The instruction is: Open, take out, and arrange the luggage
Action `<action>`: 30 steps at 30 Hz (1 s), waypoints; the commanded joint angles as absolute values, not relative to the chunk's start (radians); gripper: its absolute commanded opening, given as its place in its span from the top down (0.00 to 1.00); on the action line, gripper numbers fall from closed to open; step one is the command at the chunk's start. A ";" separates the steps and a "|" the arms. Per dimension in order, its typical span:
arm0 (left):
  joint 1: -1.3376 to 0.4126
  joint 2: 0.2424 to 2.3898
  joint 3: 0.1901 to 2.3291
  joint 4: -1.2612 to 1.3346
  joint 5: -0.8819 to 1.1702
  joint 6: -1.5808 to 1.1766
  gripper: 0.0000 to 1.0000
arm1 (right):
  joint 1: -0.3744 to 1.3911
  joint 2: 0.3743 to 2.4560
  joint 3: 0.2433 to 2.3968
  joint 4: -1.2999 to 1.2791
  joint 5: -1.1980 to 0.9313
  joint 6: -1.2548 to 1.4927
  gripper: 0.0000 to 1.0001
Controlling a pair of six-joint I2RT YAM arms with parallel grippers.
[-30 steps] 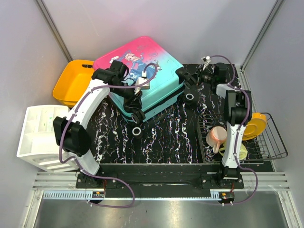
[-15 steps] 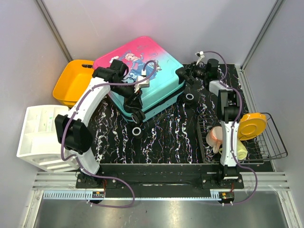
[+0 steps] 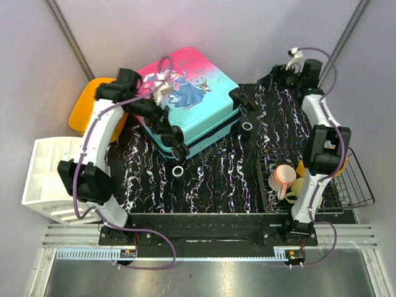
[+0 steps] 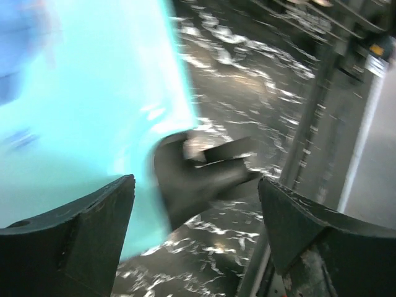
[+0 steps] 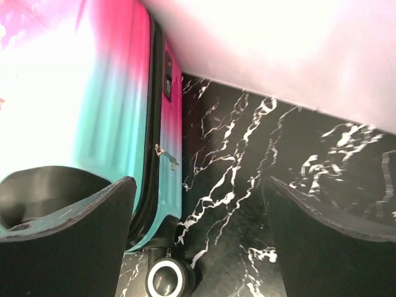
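Luggage (image 3: pixel 197 102) lies closed and flat, far left on table (image 3: pixel 216 170). Left gripper (image 4: pixel 195 185) wide, empty, at its near edge. Right gripper (image 5: pixel 199 182) wide, empty, far right.

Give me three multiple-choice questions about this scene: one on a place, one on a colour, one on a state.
1. Seen from above, the orange bin sits where relative to the suitcase? A. to its left B. to its right C. on top of it
2. The cup in the wire rack is: A. blue B. pink C. green
3. The suitcase is: A. wide open B. closed C. standing upright

Answers: 1 A, the bin is beyond its left end. 2 B, the cup looks pink. 3 B, it lies flat with both halves meeting at the seam.
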State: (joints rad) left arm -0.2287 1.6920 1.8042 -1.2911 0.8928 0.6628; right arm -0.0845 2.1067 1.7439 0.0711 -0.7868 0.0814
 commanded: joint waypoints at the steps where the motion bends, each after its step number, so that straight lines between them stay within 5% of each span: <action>1: -0.049 1.643 1.775 -1.028 0.774 0.420 0.13 | -0.091 1.990 1.848 -0.202 -0.770 0.006 0.04; 7: 0.106 1.525 1.608 -0.790 0.776 0.126 0.01 | -0.031 1.947 1.910 -0.460 -0.756 -0.116 0.00; 21: 0.118 1.482 1.434 -0.678 0.519 -0.152 0.02 | 0.150 1.953 1.947 -0.850 -0.626 -0.420 0.03; 25: 0.118 1.529 1.436 -0.669 0.468 -0.166 0.06 | 0.179 1.967 1.944 -0.874 -0.600 -0.459 0.17; 30: 0.117 1.598 1.473 -0.646 0.523 -0.189 0.15 | 0.183 1.960 1.931 -0.888 -0.591 -0.430 0.52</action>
